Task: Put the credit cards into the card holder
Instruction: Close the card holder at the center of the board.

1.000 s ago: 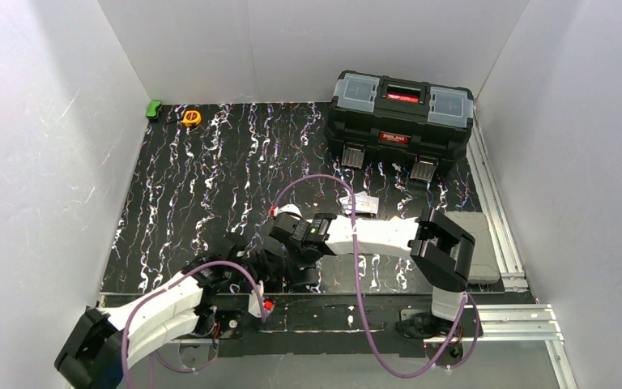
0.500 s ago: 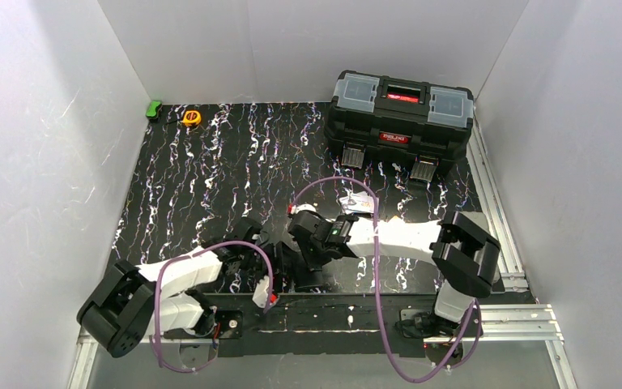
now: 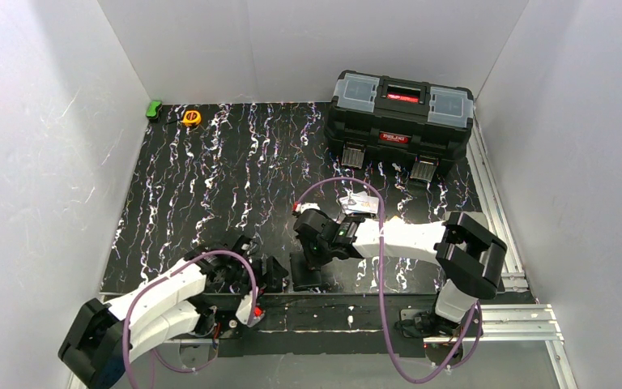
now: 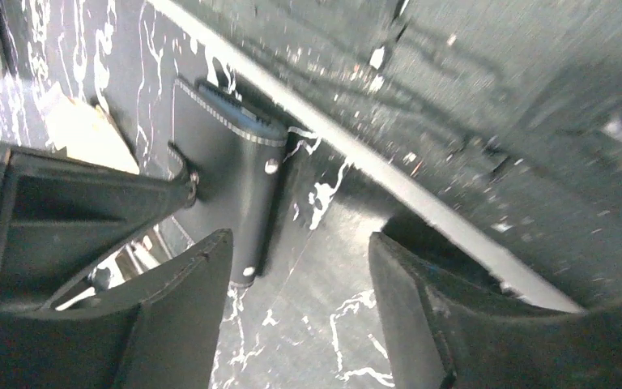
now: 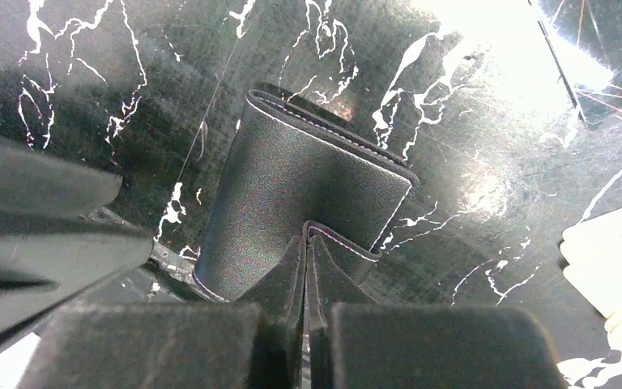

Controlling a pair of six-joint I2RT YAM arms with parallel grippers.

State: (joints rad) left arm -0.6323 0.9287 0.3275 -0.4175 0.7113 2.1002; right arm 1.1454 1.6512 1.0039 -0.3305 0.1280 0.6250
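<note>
Pinching the clasp tab of the black card holder (image 5: 308, 178), the right tool (image 5: 306, 243) is clamped shut on the thin flap. The holder lies folded at the near edge of the table (image 3: 210, 186). The left tool (image 4: 296, 284) hovers just beside the holder with its fingers spread and nothing between them.

The credit cards (image 3: 362, 203) lie flat in a small pale heap well apart from the holder, toward the black toolbox (image 3: 401, 113), and none is in the holder yet.

The grip looks like the weak point. It catches only a sliver of tab, so a pull could slip off, or drag the whole holder along rather than fold it open. With the table's edge so close, a sideways tug might push the holder over the rim. The two tools also work very near each other, and a closing move by the left one could strike the right fingers.
</note>
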